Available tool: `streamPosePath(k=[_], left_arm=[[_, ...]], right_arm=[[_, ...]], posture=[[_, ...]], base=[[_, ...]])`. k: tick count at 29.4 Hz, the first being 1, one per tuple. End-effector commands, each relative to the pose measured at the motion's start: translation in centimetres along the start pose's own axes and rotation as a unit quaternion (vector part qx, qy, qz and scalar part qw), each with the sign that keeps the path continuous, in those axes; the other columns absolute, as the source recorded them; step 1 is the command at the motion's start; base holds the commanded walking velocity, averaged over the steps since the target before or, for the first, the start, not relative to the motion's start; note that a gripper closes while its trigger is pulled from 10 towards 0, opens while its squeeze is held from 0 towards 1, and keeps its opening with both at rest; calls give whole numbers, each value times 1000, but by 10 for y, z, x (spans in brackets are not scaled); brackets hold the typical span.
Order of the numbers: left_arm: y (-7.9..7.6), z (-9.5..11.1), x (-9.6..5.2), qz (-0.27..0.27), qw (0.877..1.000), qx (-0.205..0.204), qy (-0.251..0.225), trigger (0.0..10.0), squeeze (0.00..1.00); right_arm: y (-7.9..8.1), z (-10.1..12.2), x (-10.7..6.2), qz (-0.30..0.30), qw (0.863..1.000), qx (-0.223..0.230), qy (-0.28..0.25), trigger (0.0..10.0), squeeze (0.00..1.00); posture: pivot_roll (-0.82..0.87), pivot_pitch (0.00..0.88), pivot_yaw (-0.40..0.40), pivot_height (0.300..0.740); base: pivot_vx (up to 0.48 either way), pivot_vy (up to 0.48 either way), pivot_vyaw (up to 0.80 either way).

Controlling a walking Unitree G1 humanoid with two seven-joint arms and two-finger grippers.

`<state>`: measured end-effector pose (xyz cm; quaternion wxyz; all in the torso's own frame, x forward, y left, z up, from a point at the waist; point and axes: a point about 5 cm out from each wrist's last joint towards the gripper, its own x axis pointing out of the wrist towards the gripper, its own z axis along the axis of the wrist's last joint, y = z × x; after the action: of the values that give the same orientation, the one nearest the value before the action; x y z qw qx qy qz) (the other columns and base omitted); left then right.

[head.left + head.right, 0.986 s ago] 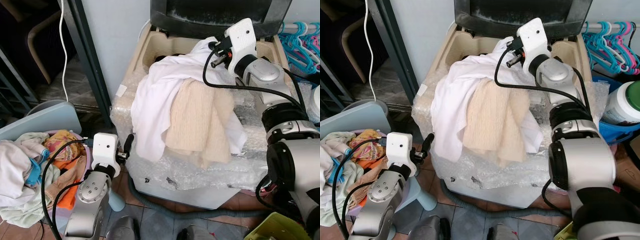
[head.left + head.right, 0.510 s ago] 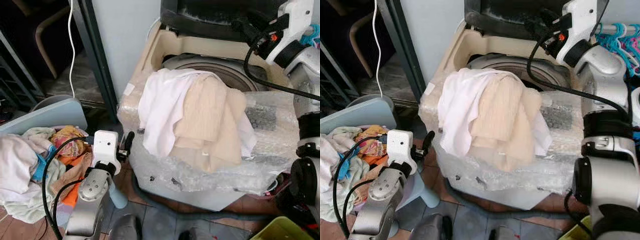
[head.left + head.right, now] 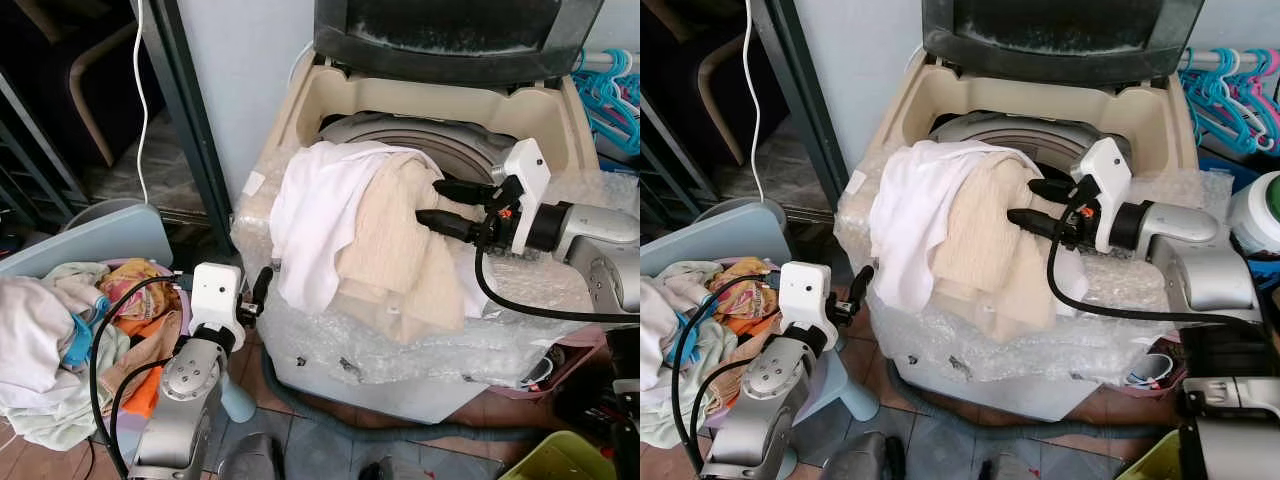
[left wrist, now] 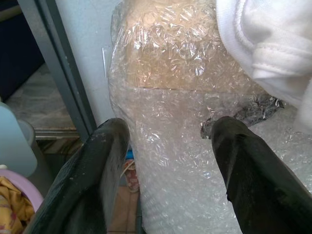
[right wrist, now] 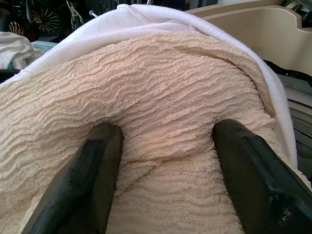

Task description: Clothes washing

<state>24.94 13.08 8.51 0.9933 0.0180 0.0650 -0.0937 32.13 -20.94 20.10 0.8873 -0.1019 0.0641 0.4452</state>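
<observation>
- Two garments, a cream ribbed knit [image 3: 395, 240] over a white shirt [image 3: 315, 215], drape across the washing machine's [image 3: 420, 110] bubble-wrapped front rim.
- Right gripper [image 3: 428, 203], fingers spread, presses into the knit.
- Left gripper [image 3: 261, 290], released, hangs below.

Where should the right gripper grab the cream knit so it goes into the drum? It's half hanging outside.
Probably the raised fold of the cream knit on the washer rim, coming from the robot's right. The right gripper is open, fingers already astride that bunched ridge.
</observation>
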Motion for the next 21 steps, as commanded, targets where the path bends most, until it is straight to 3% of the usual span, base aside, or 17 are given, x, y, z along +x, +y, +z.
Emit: streamPosePath(k=[1, 2, 3, 4, 5, 8, 9, 10, 11, 16, 17, 18, 21], left_arm=[[1, 0, 0, 1, 1000, 4, 1, 10000, 0], [0, 0, 0, 1, 1000, 4, 1, 10000, 0], [0, 0, 1, 0, 1000, 4, 1, 10000, 0], [0, 0, 1, 0, 1000, 4, 1, 10000, 0], [-1, 0, 1, 0, 1000, 3, 1, 10000, 0], [-1, 0, 1, -1, 1000, 3, 1, 10000, 0], [-1, 0, 1, -1, 1000, 2, 1, 10000, 0], [-1, 0, 1, -1, 1000, 2, 1, 10000, 0], [-2, 0, 1, 0, 1000, 1, 2, 10000, 0], [-2, -1, 1, -2, 1000, 0, 4, 10000, 0], [-2, -1, 2, -3, 1000, 0, 4, 10000, 0], [-3, -2, 2, -4, 1000, 0, 5, 10000, 0], [-4, -2, 3, -5, 1000, 0, 5, 10000, 0]], right_arm=[[7, -2, 6, 6, 1000, 1, 3, 10000, 1000], [11, -4, 10, 9, 1000, 8, 1, 10000, 1000], [14, -6, 13, 6, 1000, 11, -2, 4392, 984], [14, -6, 13, 6, 1000, 11, -2, 4392, 984], [16, -7, 14, 7, 1000, 13, -1, 0, 0], [23, -10, 15, 15, 1000, 24, 2, 0, 0], [26, -12, 15, 15, 999, 27, 5, 5725, 0], [26, -12, 14, 14, 1000, 26, 6, 9608, 0], [24, -11, 12, 10, 1000, 26, 3, 10000, 0], [16, -3, 4, 6, 999, 38, -7, 10000, 0], [17, -2, 4, 7, 999, 39, -5, 6196, 0], [22, -5, 7, 14, 999, 33, 4, 0, 0], [29, -9, 12, 27, 999, 32, 8, 0, 0]], posture=[[-12, 38, 31, 740], [-14, 37, 30, 740], [-14, 36, 29, 740], [-14, 36, 29, 740], [-15, 36, 28, 740], [-14, 35, 28, 740], [-14, 35, 29, 740], [-15, 37, 30, 740], [-15, 37, 30, 740], [-22, 37, 28, 740], [-26, 36, 27, 740], [-27, 37, 25, 740], [-25, 37, 25, 740]], base=[[0, 0, 0], [0, 0, 0], [0, 0, 0], [0, 0, 0], [0, 0, 0], [0, 0, 0], [0, 0, 0], [0, 0, 0], [0, 0, 0], [0, 0, 0], [0, 0, 0], [0, 0, 0], [0, 0, 0]])
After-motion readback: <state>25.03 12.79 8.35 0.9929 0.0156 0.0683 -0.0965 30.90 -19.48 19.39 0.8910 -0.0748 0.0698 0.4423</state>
